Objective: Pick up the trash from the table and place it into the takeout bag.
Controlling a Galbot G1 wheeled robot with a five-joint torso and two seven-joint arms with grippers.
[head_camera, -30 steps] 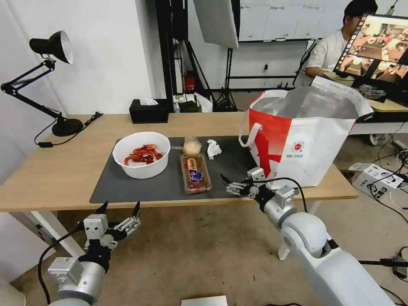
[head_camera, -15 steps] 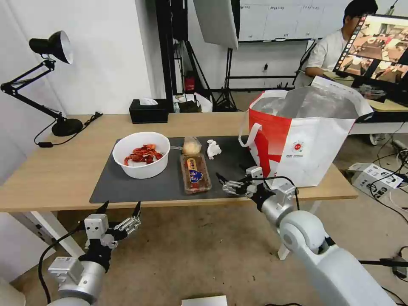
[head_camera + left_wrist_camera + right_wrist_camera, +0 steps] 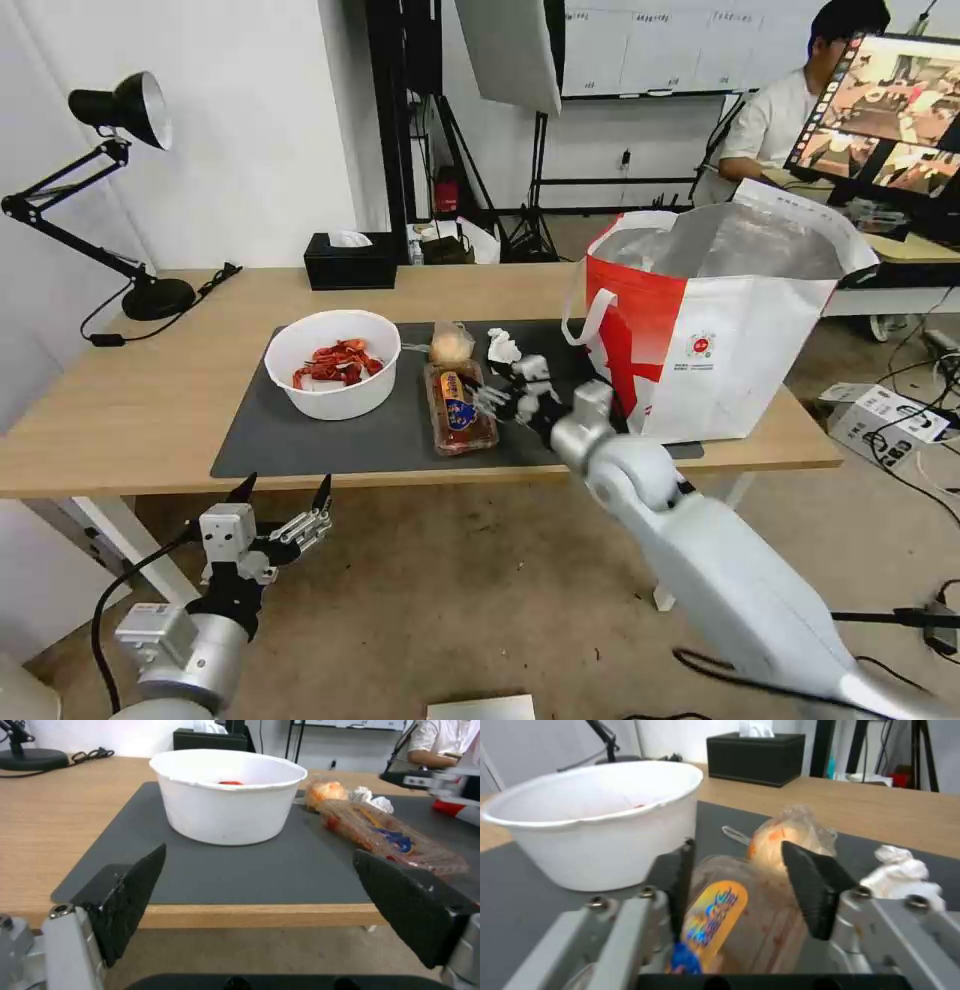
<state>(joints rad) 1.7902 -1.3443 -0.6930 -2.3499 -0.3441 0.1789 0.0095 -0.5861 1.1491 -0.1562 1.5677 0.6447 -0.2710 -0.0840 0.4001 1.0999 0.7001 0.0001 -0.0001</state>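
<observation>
On the dark mat of the table stand a white bowl of red shells, a clear tray, a small clear bag with a yellowish lump and a crumpled tissue. The takeout bag stands open at the table's right end. My right gripper is closing at the tray's right side. In the right wrist view its fingers straddle the tray, with the lump bag beyond. My left gripper waits open in front of the table's front edge, facing the bowl.
A black tissue box sits at the table's back edge, and a black desk lamp stands at the far left corner. A white box and cables lie on the floor to the right. A person sits at a monitor behind.
My right gripper has moved from the table's front edge leftward and forward over the mat to the clear tray. The left arm has not moved.
</observation>
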